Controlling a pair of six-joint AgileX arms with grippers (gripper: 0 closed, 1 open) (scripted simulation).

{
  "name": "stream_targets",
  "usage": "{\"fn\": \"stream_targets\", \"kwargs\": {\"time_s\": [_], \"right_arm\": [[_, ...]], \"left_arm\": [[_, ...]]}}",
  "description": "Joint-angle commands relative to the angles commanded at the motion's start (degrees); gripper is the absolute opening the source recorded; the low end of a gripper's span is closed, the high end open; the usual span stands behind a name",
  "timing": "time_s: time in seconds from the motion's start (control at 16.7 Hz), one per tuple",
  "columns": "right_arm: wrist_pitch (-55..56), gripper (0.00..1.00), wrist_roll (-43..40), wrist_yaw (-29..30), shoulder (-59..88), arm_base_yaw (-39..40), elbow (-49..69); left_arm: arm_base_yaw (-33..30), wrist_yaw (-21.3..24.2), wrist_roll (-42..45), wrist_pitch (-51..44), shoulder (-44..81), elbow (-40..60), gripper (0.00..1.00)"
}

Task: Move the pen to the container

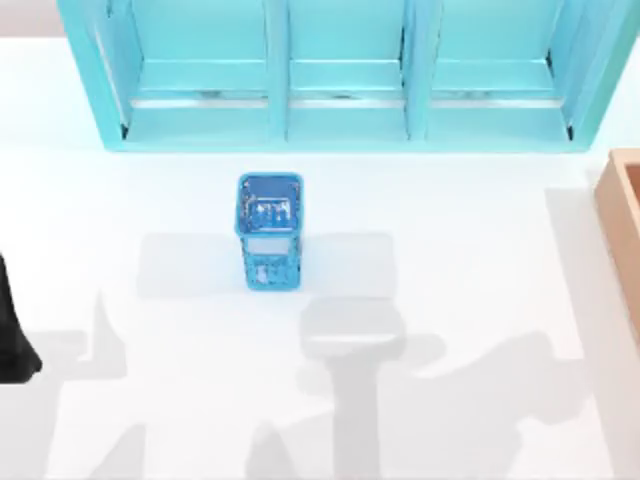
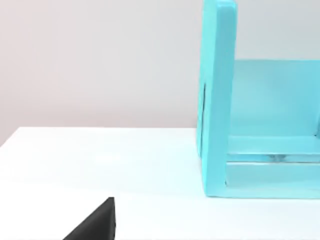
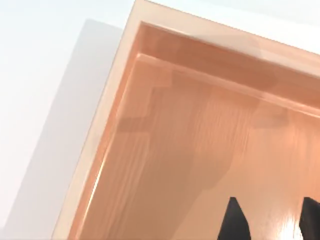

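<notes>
A blue mesh cup [image 1: 270, 232], the container, stands upright at the table's middle. Pale glints show inside its mouth, and I cannot tell what they are. The pen is out of view. My right gripper [image 3: 272, 223] hangs over the floor of a wooden tray [image 3: 165, 150], its two black fingertips [image 3: 235, 222] apart with nothing between them. My left arm [image 1: 12, 335] stays parked at the table's left edge. One dark fingertip [image 2: 96, 223] of it shows in the left wrist view, low over the white table.
A teal shelf unit [image 1: 345, 75] with three bays runs along the back; its end panel [image 2: 216, 100] shows in the left wrist view. The wooden tray [image 1: 622, 225] lies at the right edge. Arm shadows fall across the front of the white table [image 1: 450, 200].
</notes>
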Motion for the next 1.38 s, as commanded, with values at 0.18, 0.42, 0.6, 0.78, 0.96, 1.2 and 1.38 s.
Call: {"fn": "stream_targets", "kwargs": {"time_s": [0.18, 0.42, 0.6, 0.78, 0.96, 1.2, 1.38], "right_arm": [[7.4, 0.0, 0.44, 0.46, 0.58, 0.61, -5.29], [11.26, 0.0, 1.02, 0.9, 1.53, 1.22, -8.93], [11.26, 0.0, 1.02, 0.9, 1.53, 1.22, -8.93], [11.26, 0.23, 1.02, 0.9, 1.53, 1.22, -8.93], [11.26, 0.45, 1.02, 0.9, 1.53, 1.22, -8.93], [11.26, 0.75, 1.02, 0.9, 1.53, 1.22, -8.93], [11.26, 0.98, 1.02, 0.9, 1.53, 1.22, -8.93]], "left_arm": [[0.0, 0.0, 0.0, 0.0, 0.0, 0.0, 1.0], [0.0, 0.0, 0.0, 0.0, 0.0, 0.0, 1.0], [0.0, 0.0, 0.0, 0.0, 0.0, 0.0, 1.0], [0.0, 0.0, 0.0, 0.0, 0.0, 0.0, 1.0], [0.0, 0.0, 0.0, 0.0, 0.0, 0.0, 1.0], [0.0, 0.0, 0.0, 0.0, 0.0, 0.0, 1.0], [0.0, 0.0, 0.0, 0.0, 0.0, 0.0, 1.0]]}}
